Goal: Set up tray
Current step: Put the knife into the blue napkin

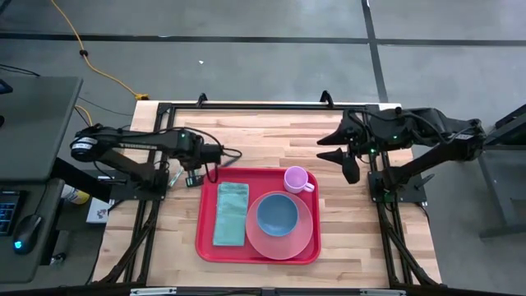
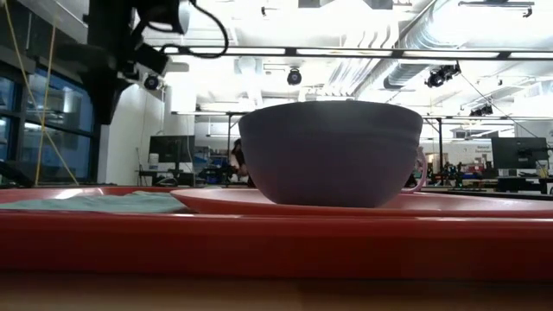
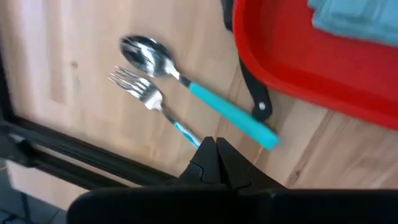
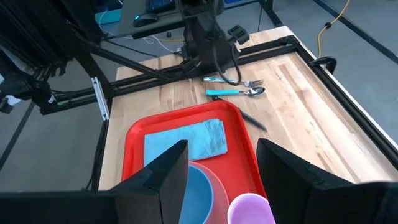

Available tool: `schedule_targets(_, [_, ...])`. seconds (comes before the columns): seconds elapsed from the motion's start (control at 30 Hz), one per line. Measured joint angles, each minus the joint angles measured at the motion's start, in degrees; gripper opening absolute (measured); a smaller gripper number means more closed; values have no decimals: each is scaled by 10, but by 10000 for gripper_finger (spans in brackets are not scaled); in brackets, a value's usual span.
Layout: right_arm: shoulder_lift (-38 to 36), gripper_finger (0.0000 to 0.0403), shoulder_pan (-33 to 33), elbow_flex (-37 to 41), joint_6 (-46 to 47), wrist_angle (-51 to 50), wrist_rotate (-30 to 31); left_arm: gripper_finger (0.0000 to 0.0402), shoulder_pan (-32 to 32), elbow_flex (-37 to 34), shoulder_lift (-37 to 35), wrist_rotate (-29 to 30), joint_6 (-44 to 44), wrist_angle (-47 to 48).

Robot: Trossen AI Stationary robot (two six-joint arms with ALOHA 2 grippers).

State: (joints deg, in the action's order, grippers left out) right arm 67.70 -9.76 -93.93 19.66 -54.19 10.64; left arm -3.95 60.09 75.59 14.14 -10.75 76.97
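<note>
The red tray (image 1: 203, 226) lies mid-table. On it are a folded teal napkin (image 1: 232, 214), a round pink plate (image 1: 261, 243) with a blue bowl (image 1: 277, 214) on it, and a lilac cup (image 1: 296, 178). A fork (image 3: 146, 93) and a spoon (image 3: 186, 81), both teal-handled, lie side by side on the wood beyond the tray's left rim. My left gripper (image 3: 213, 146) is shut and hovers over the fork's handle end, which it hides. It stands raised above the table in the low view (image 2: 102, 104). My right gripper (image 4: 221, 168) is open and hangs in the air off the tray's far right corner (image 1: 349, 168).
A dark slender utensil (image 3: 256, 99) lies on the wood against the tray's left rim, next to the spoon's handle. A black frame rail (image 3: 74, 155) runs along the table's left edge close to the cutlery. Bare wood shows on the table's far and right sides (image 1: 279, 136).
</note>
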Motion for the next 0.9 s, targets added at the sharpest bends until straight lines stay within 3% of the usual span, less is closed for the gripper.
schedule_targets(0.23, [0, 169, -18, 0, 13, 0, 12, 12, -25, -62, 0, -49, 37, -15])
schedule_targets(0.47, [0, 169, -20, 0, 13, 0, 31, 13, -24, -118, 0, -99, 62, -105])
schedule_targets(0.9, [0, 169, -20, 0, 20, 0, 42, 8, -24, -170, 0, -184, -1, -187])
